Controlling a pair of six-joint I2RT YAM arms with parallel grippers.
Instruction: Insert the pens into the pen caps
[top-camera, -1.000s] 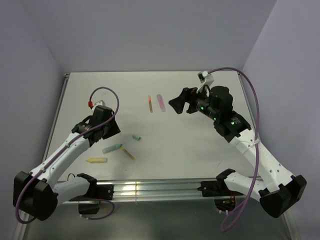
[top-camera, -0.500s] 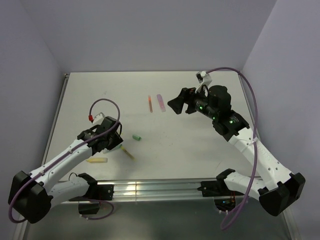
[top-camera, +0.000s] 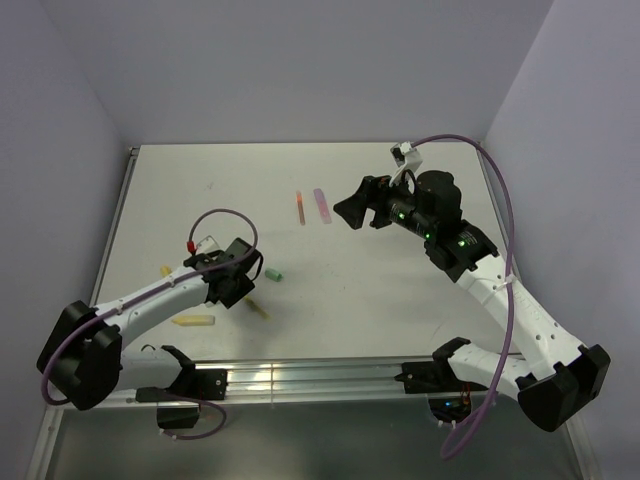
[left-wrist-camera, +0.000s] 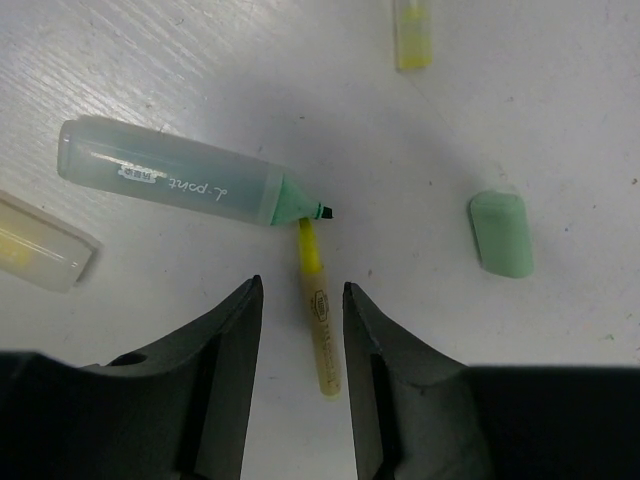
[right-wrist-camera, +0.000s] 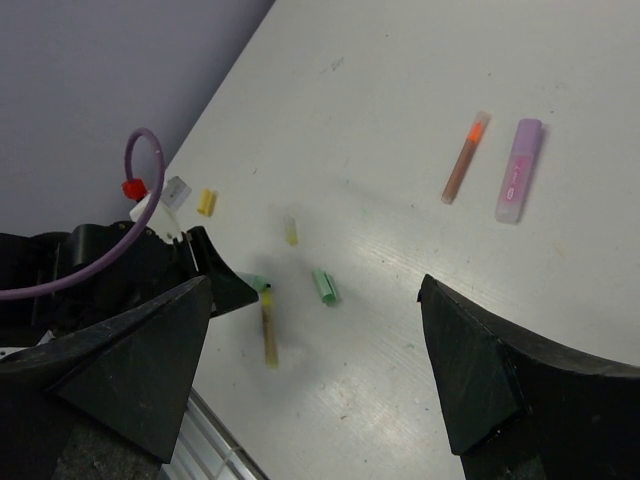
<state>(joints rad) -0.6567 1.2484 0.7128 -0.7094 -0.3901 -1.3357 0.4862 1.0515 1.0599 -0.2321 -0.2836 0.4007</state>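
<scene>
My left gripper (left-wrist-camera: 300, 288) is open, its fingers (left-wrist-camera: 225, 340) on either side of the slim olive-yellow pen (left-wrist-camera: 320, 330) lying on the table. The uncapped mint green pen (left-wrist-camera: 175, 175) lies just beyond it, tip touching the olive pen's tip. The green cap (left-wrist-camera: 501, 232) lies to the right, also in the top view (top-camera: 272, 274). A yellow pen (top-camera: 193, 321) lies near the front edge. The orange pen (top-camera: 300, 208) and purple pen (top-camera: 321, 205) lie side by side mid-table. My right gripper (top-camera: 350, 210) is open and empty, raised just right of them.
A small yellow cap (top-camera: 166, 270) lies left of the left gripper (top-camera: 235, 280), and a pale yellow cap (right-wrist-camera: 291, 231) beyond the green cap (right-wrist-camera: 325, 286). The table's metal front rail (top-camera: 300, 378) runs along the near edge. Purple walls close in the back and sides.
My left gripper has swung right and nearer, from beside the mint pen to over the olive-yellow pen, now covering the mint pen in the top view. The right arm has barely moved.
</scene>
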